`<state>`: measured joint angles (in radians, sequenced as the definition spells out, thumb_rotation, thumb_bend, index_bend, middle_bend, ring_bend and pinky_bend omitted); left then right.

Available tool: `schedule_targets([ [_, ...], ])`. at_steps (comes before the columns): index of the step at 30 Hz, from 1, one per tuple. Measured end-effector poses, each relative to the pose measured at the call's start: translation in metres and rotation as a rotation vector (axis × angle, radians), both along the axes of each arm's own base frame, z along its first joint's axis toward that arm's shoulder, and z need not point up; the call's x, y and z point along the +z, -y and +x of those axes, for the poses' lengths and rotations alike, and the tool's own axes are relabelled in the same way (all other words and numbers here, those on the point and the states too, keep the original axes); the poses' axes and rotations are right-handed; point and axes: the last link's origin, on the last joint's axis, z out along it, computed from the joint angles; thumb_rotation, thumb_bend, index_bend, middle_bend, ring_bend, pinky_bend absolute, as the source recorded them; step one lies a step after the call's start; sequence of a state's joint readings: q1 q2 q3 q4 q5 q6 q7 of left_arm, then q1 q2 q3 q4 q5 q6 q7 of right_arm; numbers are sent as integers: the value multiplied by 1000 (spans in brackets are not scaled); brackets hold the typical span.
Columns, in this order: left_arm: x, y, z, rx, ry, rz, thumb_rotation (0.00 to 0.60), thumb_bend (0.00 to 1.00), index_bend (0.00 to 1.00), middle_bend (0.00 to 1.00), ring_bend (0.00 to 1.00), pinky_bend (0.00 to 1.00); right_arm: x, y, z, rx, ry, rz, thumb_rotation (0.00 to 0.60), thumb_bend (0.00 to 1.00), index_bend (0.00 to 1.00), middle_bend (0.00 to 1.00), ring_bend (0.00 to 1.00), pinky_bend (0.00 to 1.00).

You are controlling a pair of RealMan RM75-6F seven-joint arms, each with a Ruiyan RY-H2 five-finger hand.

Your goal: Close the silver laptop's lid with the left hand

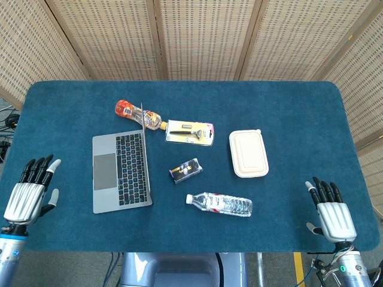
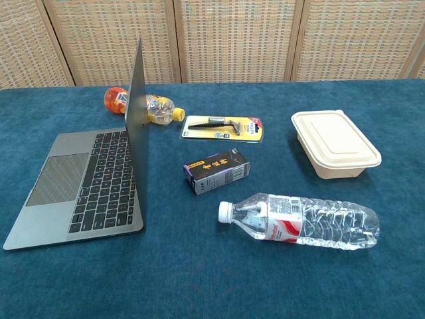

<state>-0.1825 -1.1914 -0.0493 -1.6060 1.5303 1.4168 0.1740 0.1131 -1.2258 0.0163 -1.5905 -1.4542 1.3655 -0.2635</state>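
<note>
The silver laptop (image 1: pixel 119 171) (image 2: pixel 86 183) lies on the left part of the blue table with its keyboard facing up. Its lid (image 2: pixel 136 93) stands upright along the right side of the keyboard. My left hand (image 1: pixel 29 192) hovers at the table's front left edge, well left of the laptop, fingers spread and holding nothing. My right hand (image 1: pixel 332 214) stays at the front right edge, fingers straight and empty. Neither hand appears in the chest view.
An orange drink bottle (image 1: pixel 136 114) lies behind the lid. A razor pack (image 1: pixel 190 133), a small dark box (image 1: pixel 186 170), a clear water bottle (image 1: pixel 220 204) and a beige lidded food box (image 1: pixel 248 153) lie right of the laptop.
</note>
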Motion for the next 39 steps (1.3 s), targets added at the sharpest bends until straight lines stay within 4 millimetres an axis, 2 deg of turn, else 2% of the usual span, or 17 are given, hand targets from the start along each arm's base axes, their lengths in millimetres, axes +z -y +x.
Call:
schedule_targets([
  [5,10,-18,9,-54,-52,-46,600,895,0,0,0,0,0,1,0,-2,-1,0,600,53,0,0,0,0],
  [11,23,-38,27,-135,-82,-47,600,986,0,0,0,0,-3,0,-1,-5,-7,8,600,49,0,0,0,0],
  [21,21,-66,52,-192,-123,-147,600,1000,0,0,0,0,-4,2,-2,-9,-8,11,600,51,0,0,0,0],
  [28,15,-92,79,-240,-143,-215,600,1000,0,0,0,0,-4,3,-3,-13,-4,14,600,52,0,0,0,0],
  [39,6,-118,124,-307,-124,-279,600,1000,0,0,0,0,-2,4,-4,-19,10,5,600,53,0,0,0,0],
])
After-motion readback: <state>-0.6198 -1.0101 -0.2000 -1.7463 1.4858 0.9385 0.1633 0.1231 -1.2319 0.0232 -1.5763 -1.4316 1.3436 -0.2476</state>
